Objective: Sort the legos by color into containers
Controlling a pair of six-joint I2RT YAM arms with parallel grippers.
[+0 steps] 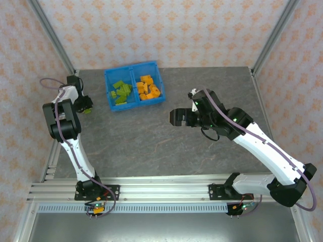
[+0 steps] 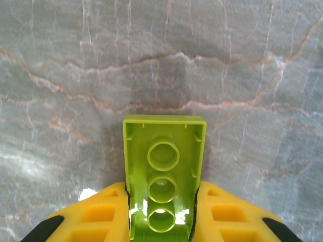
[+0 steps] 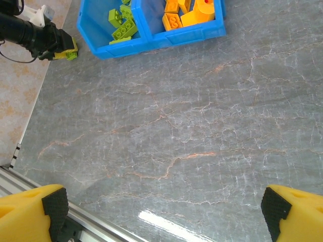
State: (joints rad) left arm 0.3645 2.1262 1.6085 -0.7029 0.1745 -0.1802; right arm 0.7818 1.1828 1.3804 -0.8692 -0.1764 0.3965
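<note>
My left gripper point(image 2: 162, 201) is shut on a lime green lego point(image 2: 164, 151); both yellow pads press its long sides and its hollow underside faces the camera. That gripper point(image 1: 87, 106) is low over the table, just left of the blue tray point(image 1: 132, 66). The tray's left container holds several green legos point(image 1: 121, 92) and the right one several orange legos point(image 1: 148, 88). My right gripper point(image 1: 174, 117) hovers open over the table's middle, right of the tray, with nothing between its fingers point(image 3: 55, 206). From there the tray point(image 3: 151, 43) and the left gripper point(image 3: 65, 50) lie far ahead.
The grey marbled table point(image 1: 151, 146) spreads out between the arms. A metal rail point(image 1: 161, 189) runs along the near edge, and patterned walls with metal posts close in the left, back and right sides.
</note>
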